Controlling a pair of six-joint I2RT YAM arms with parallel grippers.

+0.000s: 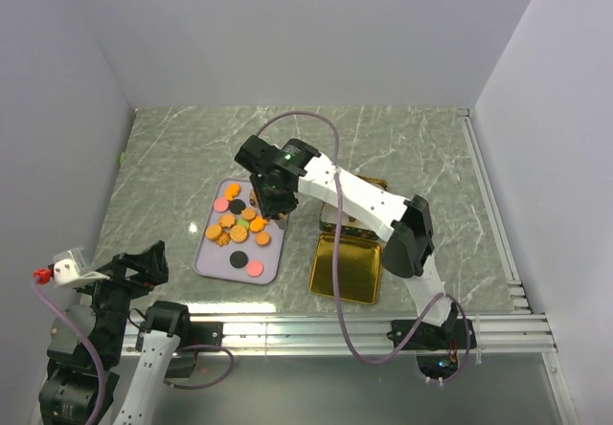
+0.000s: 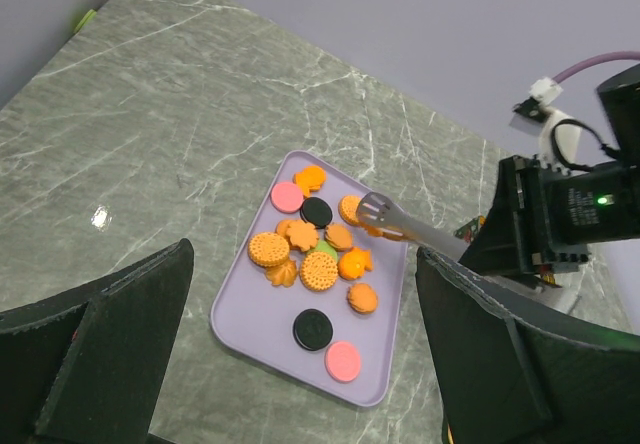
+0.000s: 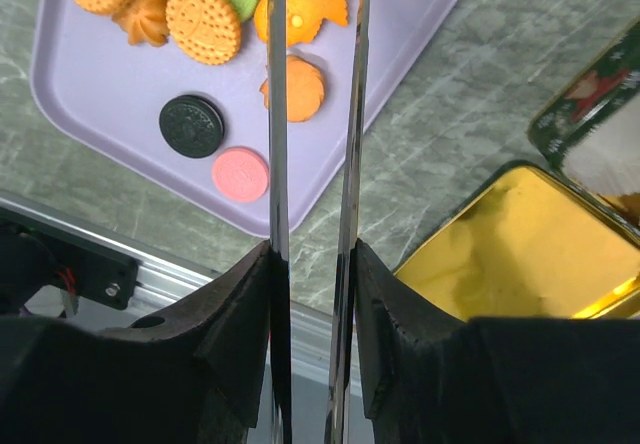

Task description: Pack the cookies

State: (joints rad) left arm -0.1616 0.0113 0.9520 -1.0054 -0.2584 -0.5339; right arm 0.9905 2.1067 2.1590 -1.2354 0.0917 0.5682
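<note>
The cookies (image 1: pixel 238 229) lie on a lilac tray (image 1: pixel 206 257): mostly orange ones, plus pink, black and a green one. My right gripper (image 1: pixel 273 195) is shut on a pair of metal tongs (image 2: pixel 410 226), whose tips reach the orange cookies (image 2: pixel 350 209) at the pile's far side. Whether the tongs pinch a cookie does not show. In the right wrist view the tong blades (image 3: pixel 277 114) run between my right gripper (image 3: pixel 312 254) and the cookies (image 3: pixel 205 24), their tips cut off at the top. My left gripper (image 2: pixel 305 259) hangs open, high above the table, left of the tray.
A tin's gold lid (image 1: pixel 347 267) sits right of the tray (image 2: pixel 250 314), with the open patterned tin (image 3: pixel 600 114) beyond it. A metal rail (image 1: pixel 364 329) runs along the table's near edge. White walls close in the back and both sides.
</note>
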